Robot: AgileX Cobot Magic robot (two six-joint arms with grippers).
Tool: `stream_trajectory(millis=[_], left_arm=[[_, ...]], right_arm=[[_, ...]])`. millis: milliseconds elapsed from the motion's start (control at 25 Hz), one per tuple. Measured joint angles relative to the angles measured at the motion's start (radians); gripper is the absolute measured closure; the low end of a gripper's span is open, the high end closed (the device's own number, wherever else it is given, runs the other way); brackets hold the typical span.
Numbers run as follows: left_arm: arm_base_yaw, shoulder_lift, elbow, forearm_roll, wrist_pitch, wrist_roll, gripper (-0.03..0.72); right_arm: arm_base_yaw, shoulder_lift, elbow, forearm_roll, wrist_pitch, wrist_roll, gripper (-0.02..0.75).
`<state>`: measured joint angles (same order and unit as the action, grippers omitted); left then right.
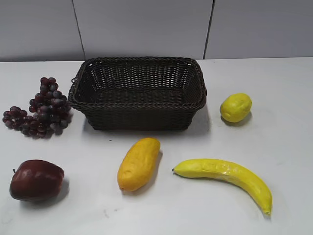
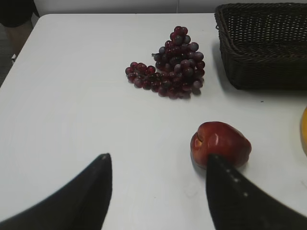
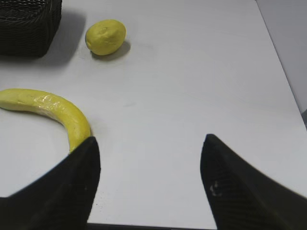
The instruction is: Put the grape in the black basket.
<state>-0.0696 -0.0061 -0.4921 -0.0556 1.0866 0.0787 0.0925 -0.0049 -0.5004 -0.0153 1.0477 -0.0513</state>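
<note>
Nearest the exterior camera, a banana (image 1: 230, 177), an orange-yellow mango-like fruit (image 1: 139, 163) and a dark red apple (image 1: 36, 179) lie along the front of the white worktop (image 1: 274, 147). Behind them sits the black basket (image 1: 138, 93), with nothing visible inside it. Just beside its left end lies the grape (image 1: 41, 108), well ahead of the left gripper (image 2: 158, 165), whose jaws stand apart with the apple at the tip of the right one. The right gripper (image 3: 149, 148) is likewise spread wide, near the banana, with a lemon (image 3: 105, 36) beyond.

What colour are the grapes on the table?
Dark purple-red, some greyish: the grape shows best in the left wrist view.
</note>
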Motion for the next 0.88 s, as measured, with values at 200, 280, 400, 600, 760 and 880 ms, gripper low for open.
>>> stream_trajectory(millis=[200, 280, 400, 600, 760, 880], left_arm=[[0.000, 0.000, 0.000, 0.000, 0.000, 0.000, 0.106], [0.000, 0.000, 0.000, 0.000, 0.000, 0.000, 0.106], [0.000, 0.000, 0.000, 0.000, 0.000, 0.000, 0.106], [0.000, 0.000, 0.000, 0.000, 0.000, 0.000, 0.106], [0.000, 0.000, 0.000, 0.000, 0.000, 0.000, 0.106], [0.000, 0.000, 0.000, 0.000, 0.000, 0.000, 0.106]], right_arm=[[0.000, 0.000, 0.000, 0.000, 0.000, 0.000, 0.238], [0.000, 0.000, 0.000, 0.000, 0.000, 0.000, 0.238], [0.000, 0.000, 0.000, 0.000, 0.000, 0.000, 0.238], [0.000, 0.000, 0.000, 0.000, 0.000, 0.000, 0.238], [0.000, 0.000, 0.000, 0.000, 0.000, 0.000, 0.238], [0.000, 0.000, 0.000, 0.000, 0.000, 0.000, 0.238]])
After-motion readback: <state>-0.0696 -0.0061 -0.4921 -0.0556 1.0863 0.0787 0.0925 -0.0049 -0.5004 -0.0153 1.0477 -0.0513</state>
